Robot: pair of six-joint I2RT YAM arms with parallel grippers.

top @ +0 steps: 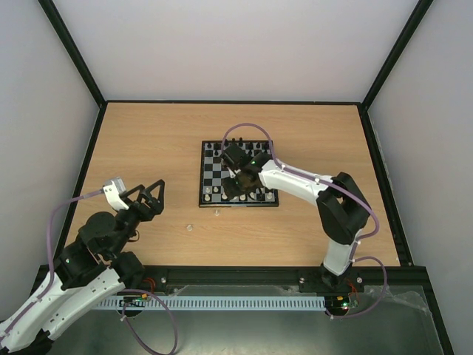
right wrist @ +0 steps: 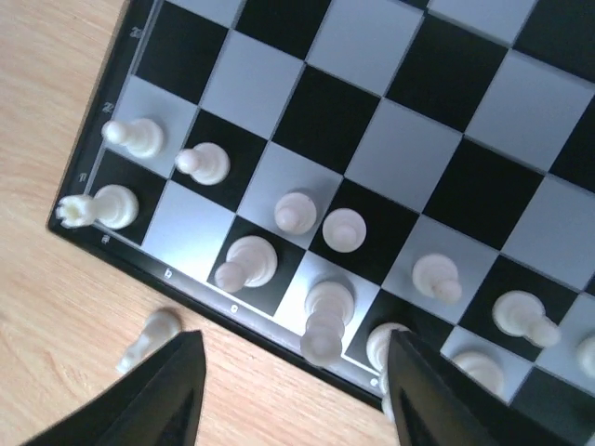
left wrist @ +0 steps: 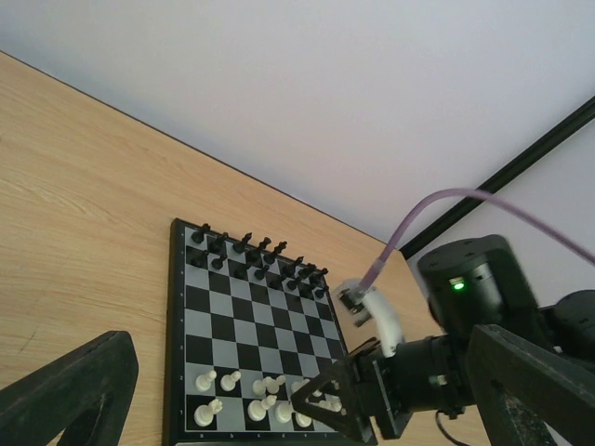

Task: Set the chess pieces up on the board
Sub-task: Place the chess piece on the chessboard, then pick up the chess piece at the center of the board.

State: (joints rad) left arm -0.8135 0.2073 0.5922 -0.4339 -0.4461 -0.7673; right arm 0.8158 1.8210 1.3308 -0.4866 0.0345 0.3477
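The board (top: 218,171) lies mid-table, with black pieces (top: 222,146) along its far rows and whitish chess pieces (top: 214,194) along its near rows. My right gripper (top: 238,185) hovers open over the board's near edge. In the right wrist view its gripper (right wrist: 293,390) straddles a tall white piece (right wrist: 325,316) standing on a near-row square of the board (right wrist: 390,139), without touching it. One white piece (right wrist: 149,336) lies on the wood just off the board. My left gripper (top: 151,194) is open and empty, well left of the board (left wrist: 232,321).
Two loose white pieces (top: 216,213) (top: 189,227) lie on the wooden table in front of the board. A black frame and pale walls edge the table. In the left wrist view the right arm (left wrist: 465,307) reaches over the board's near right corner.
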